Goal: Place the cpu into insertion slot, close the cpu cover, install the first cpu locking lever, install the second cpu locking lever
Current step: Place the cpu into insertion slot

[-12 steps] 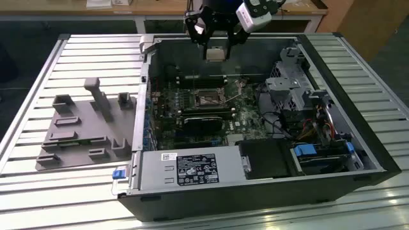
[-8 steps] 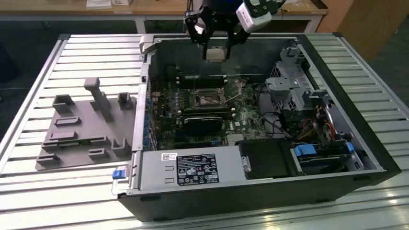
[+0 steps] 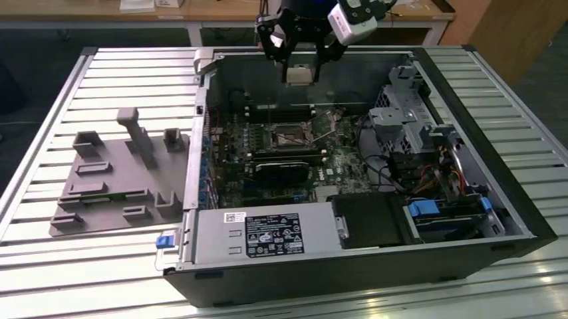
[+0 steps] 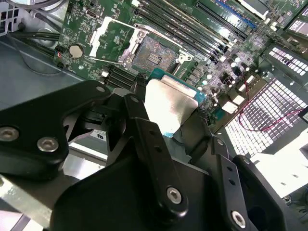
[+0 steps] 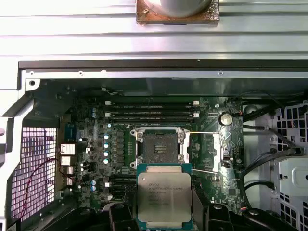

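Gripper (image 4: 166, 120) tight around the cpu (image 5: 164, 197) — above the bare insertion slot (image 5: 159, 147), cpu cover (image 5: 216, 150) apparently swung aside.

Here's the gripper (image 4: 168, 109), matte black all over: chunky linkage bars (image 4: 149, 144), rounded plates, bright silver screw heads (image 4: 174, 194) at the pivots. In the exterior view a white boxy housing (image 3: 353, 20), possibly a camera, rides at the wrist beside the dark arm (image 3: 306, 12).
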